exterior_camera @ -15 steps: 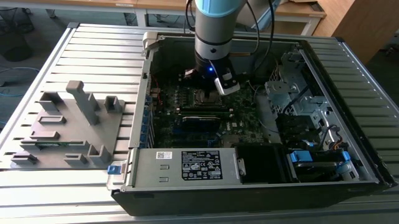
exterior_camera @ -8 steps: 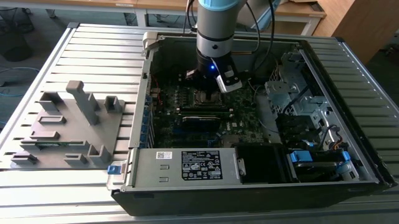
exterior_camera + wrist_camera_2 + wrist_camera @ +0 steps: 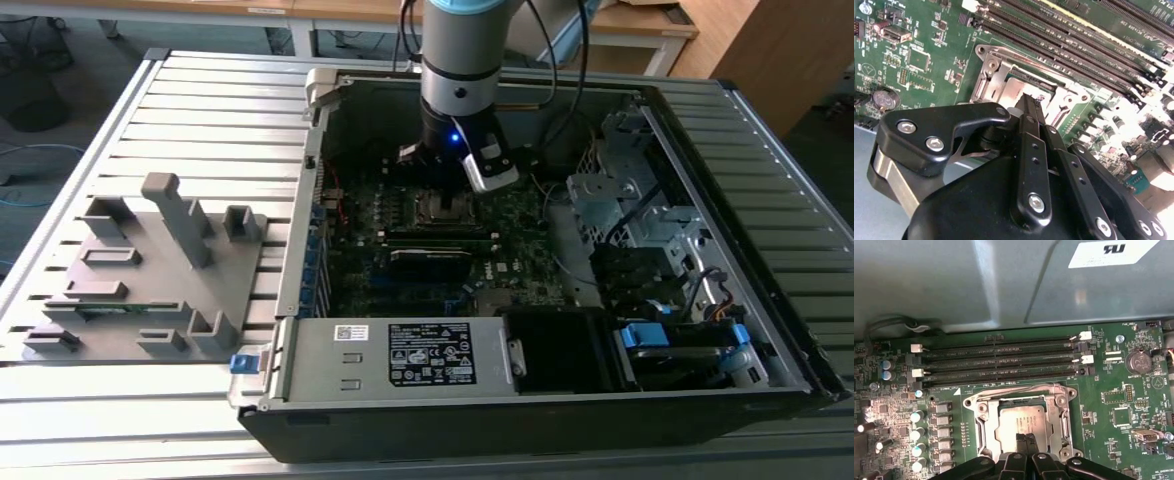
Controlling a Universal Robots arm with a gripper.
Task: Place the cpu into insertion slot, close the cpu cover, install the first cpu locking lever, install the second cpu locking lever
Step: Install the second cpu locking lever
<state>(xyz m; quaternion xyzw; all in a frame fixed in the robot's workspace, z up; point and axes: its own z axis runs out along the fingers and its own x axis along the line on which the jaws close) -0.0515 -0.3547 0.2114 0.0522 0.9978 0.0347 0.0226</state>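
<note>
The cpu (image 3: 1021, 422) lies flat in the insertion slot (image 3: 447, 207) on the green motherboard, its dull silver face showing. The cpu cover (image 3: 985, 426) lies down around it as a silvery frame, and is also visible in the second wrist view (image 3: 989, 67). My gripper (image 3: 1026, 439) is shut with nothing held; its black fingertips are pressed together over the near edge of the cpu's face. In the second wrist view the gripper (image 3: 1027, 100) points at the socket's centre. I cannot make out the locking levers for sure. In the exterior view the gripper (image 3: 451, 185) hangs right above the socket.
Long black memory slots (image 3: 999, 360) run just beyond the socket, with the grey case wall (image 3: 954, 280) behind them. A row of capacitors (image 3: 916, 432) stands to one side and a coin battery (image 3: 1137, 360) to the other. Outside the case stands a grey fixture (image 3: 147, 270).
</note>
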